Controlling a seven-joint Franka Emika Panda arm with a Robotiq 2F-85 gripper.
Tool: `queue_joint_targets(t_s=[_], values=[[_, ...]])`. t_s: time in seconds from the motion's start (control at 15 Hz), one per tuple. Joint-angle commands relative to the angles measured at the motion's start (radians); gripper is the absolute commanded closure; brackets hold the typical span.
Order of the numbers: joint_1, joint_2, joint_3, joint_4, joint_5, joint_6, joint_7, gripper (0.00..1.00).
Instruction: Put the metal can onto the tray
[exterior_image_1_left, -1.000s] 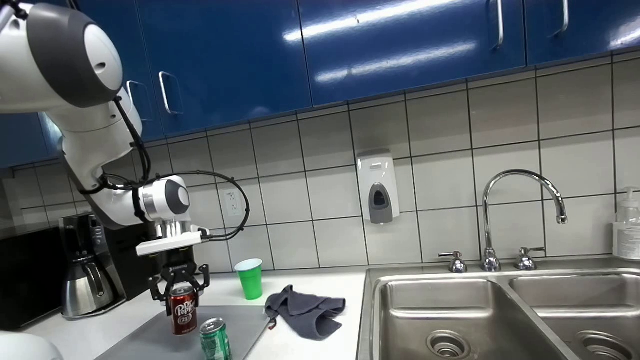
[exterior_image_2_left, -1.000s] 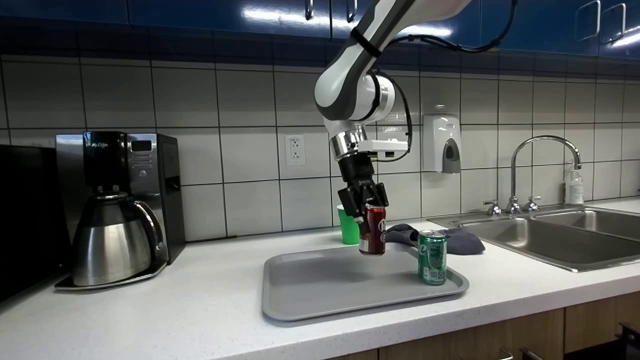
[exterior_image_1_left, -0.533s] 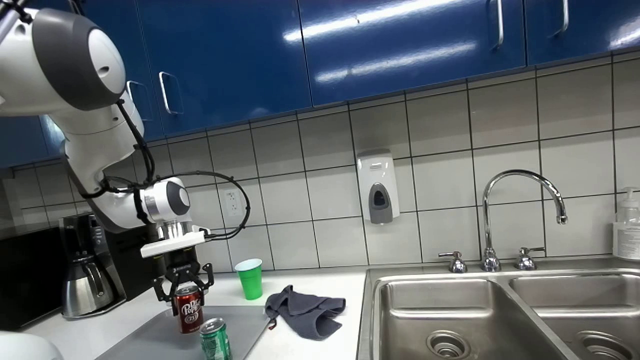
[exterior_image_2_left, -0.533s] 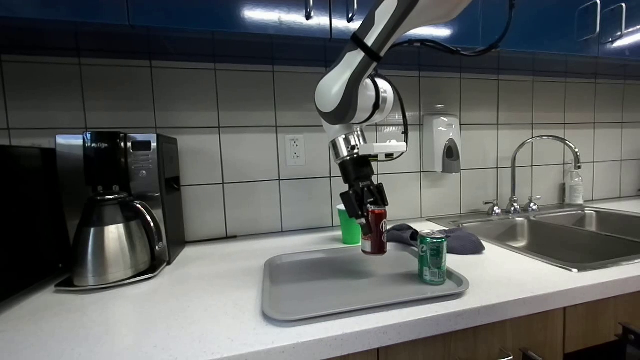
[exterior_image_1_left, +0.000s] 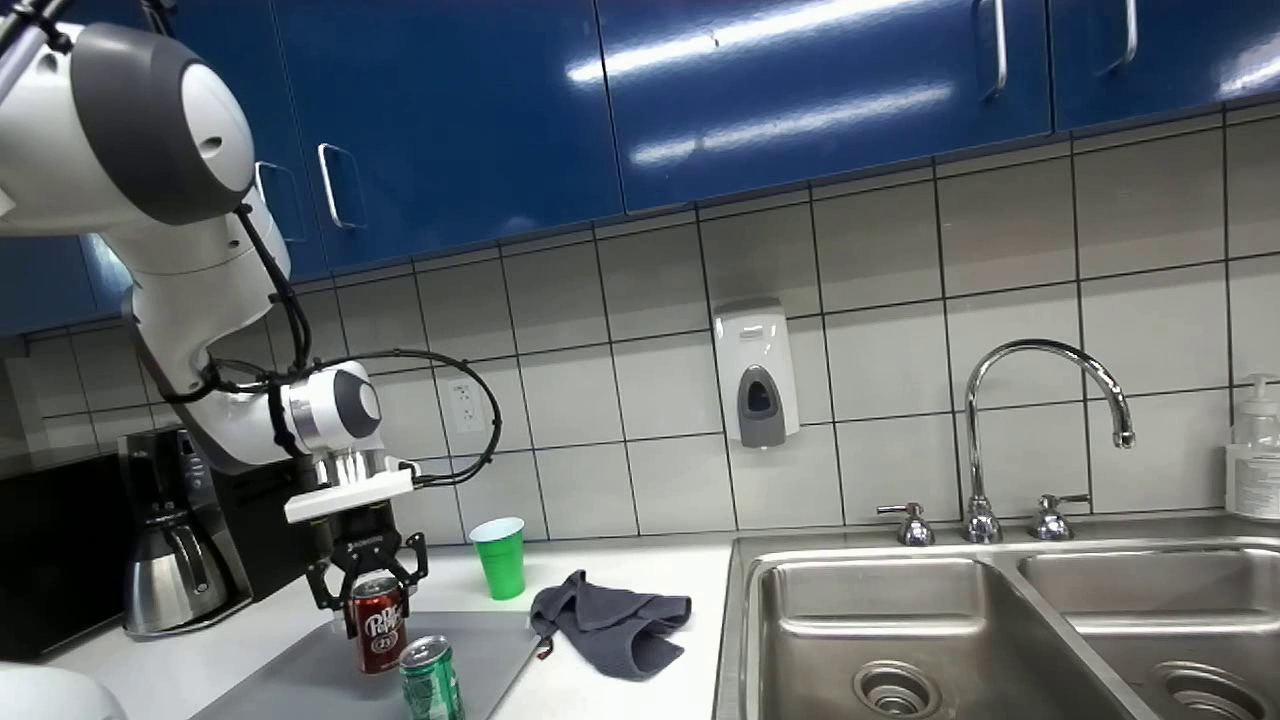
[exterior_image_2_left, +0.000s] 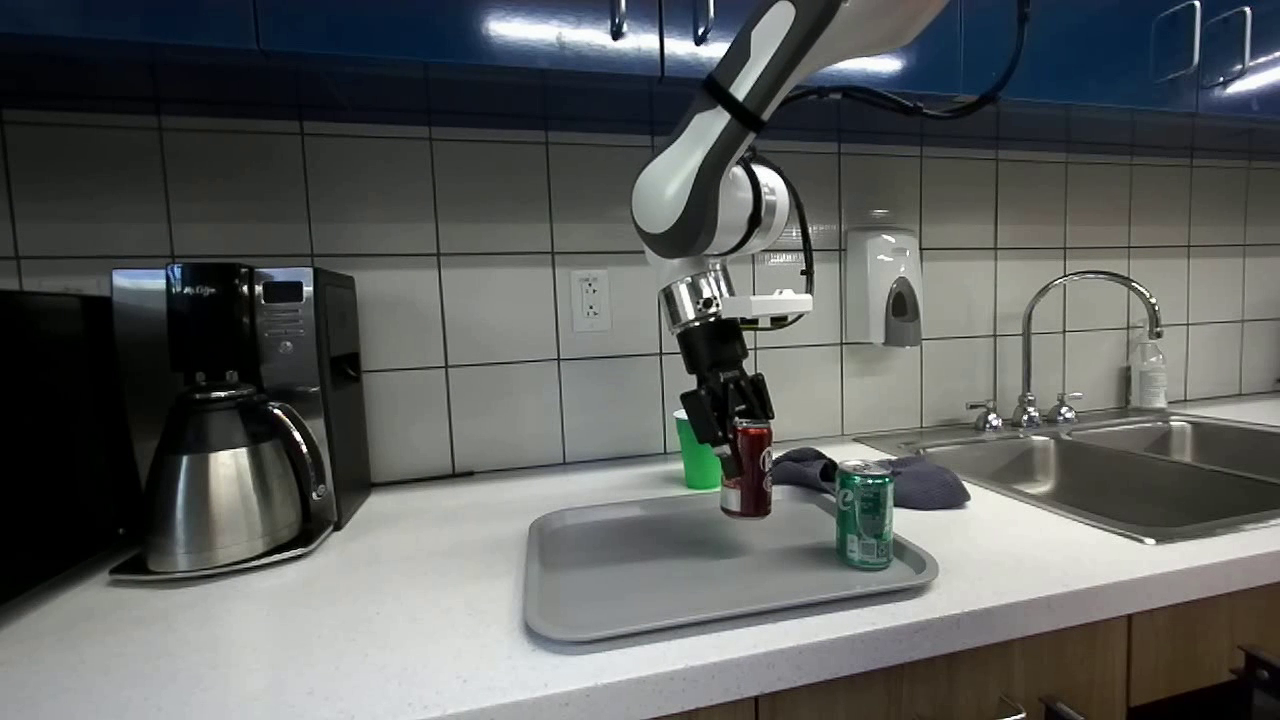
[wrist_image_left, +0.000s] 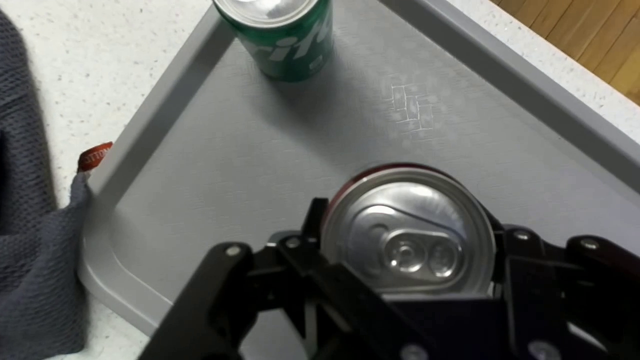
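Observation:
The metal can, red with white markings, shows in both exterior views (exterior_image_1_left: 382, 640) (exterior_image_2_left: 752, 480). Its silvery top fills the space between the fingers in the wrist view (wrist_image_left: 400, 235). My gripper (exterior_image_1_left: 378, 612) is shut on the can, with one finger on each side near its upper part; it also shows in the wrist view (wrist_image_left: 407, 225). The can is nearly upright and appears held a little above the grey tray (exterior_image_2_left: 650, 560), over its far part. The tray also shows in the wrist view (wrist_image_left: 200, 175).
A green can (exterior_image_2_left: 865, 515) stands on the tray near one end, close to the held can. A dark grey cloth (exterior_image_1_left: 615, 625) and a green cup (exterior_image_1_left: 500, 560) are on the counter beyond the tray. A coffee maker (exterior_image_2_left: 240, 430) and a sink (exterior_image_1_left: 870, 620) flank the area.
My gripper, still holding the red can, has shifted slightly to the right in an exterior view and come down a little toward the tray. The green can and tray have not moved.

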Motion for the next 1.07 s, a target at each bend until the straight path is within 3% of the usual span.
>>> queue_joint_targets(t_s=[0.0,1.0], values=[[-0.003,-0.005,0.004,-0.017,-0.028,0.016,-0.027,0.6],[-0.001,0.014,0.002,-0.052,-0.076,0.052,-0.03,0.6]])
